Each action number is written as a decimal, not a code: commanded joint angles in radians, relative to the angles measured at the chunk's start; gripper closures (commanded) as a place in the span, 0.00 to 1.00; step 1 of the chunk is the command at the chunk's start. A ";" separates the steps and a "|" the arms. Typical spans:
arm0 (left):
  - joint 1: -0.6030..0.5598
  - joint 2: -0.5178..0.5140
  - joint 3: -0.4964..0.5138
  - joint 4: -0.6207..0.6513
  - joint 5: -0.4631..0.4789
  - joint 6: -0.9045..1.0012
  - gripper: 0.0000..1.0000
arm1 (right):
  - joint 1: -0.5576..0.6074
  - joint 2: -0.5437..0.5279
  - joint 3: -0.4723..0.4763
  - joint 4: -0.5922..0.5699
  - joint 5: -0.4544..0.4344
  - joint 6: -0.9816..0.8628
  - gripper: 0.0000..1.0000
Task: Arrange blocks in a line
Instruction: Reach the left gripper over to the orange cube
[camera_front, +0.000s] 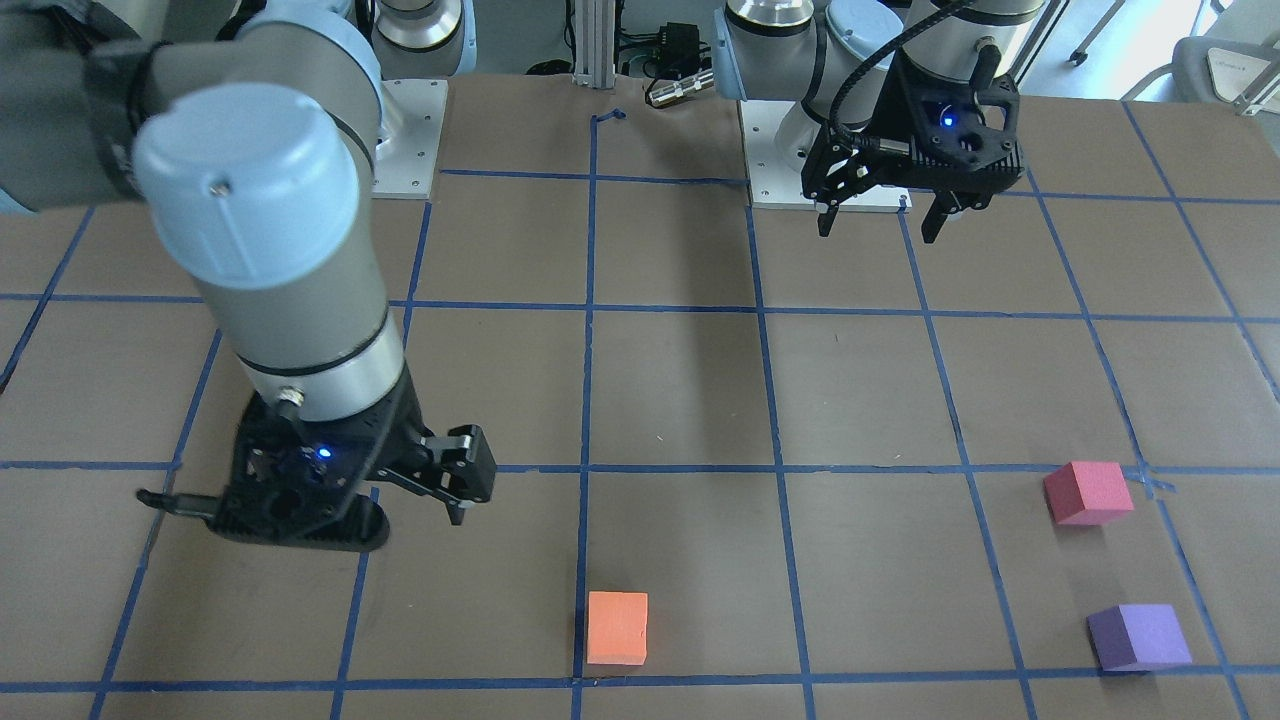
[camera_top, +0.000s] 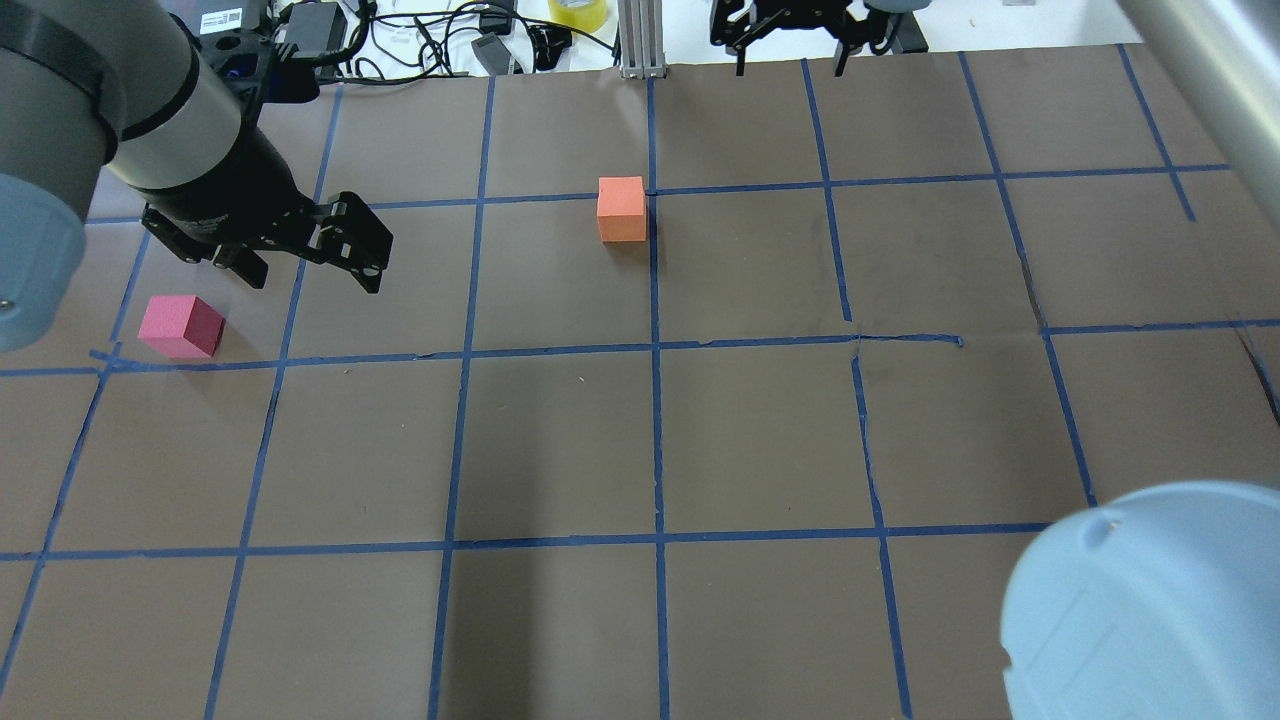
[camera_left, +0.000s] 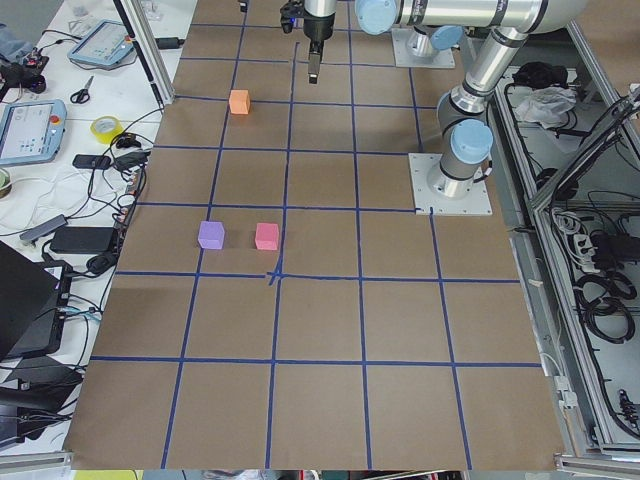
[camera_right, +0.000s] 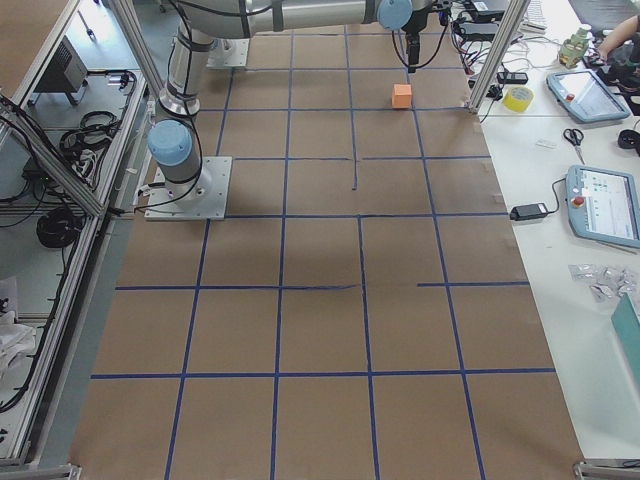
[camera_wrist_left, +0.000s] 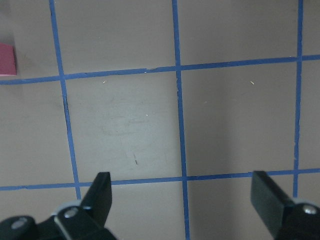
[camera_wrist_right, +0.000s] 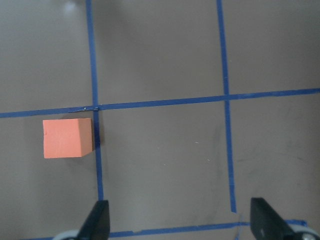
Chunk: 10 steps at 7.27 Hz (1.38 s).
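Orange block (camera_front: 617, 627) flat, edges parallel tape grid (camera_front: 587, 400).

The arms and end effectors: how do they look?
The right arm and left arm are silver-grey tubes with pale blue joint caps. The left end effector and right end effector are black, two-fingered, each with a blue light. A black cable reaches the left one.

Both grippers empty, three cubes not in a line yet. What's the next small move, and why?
Probably shift the left gripper over toward the orange foam cube while the right gripper backs away. In the right wrist view the cube lies off to the view's left, and it sits far from the pinkish-red foam cube and purple foam cube.
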 joint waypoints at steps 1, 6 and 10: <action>0.000 -0.047 -0.030 0.112 -0.004 -0.011 0.00 | -0.028 -0.085 0.073 0.037 -0.004 0.016 0.00; -0.120 -0.415 -0.009 0.522 -0.158 -0.154 0.00 | -0.031 -0.232 0.223 0.126 0.012 -0.291 0.00; -0.237 -0.673 0.180 0.565 -0.056 -0.236 0.00 | -0.070 -0.282 0.283 0.149 0.012 -0.304 0.00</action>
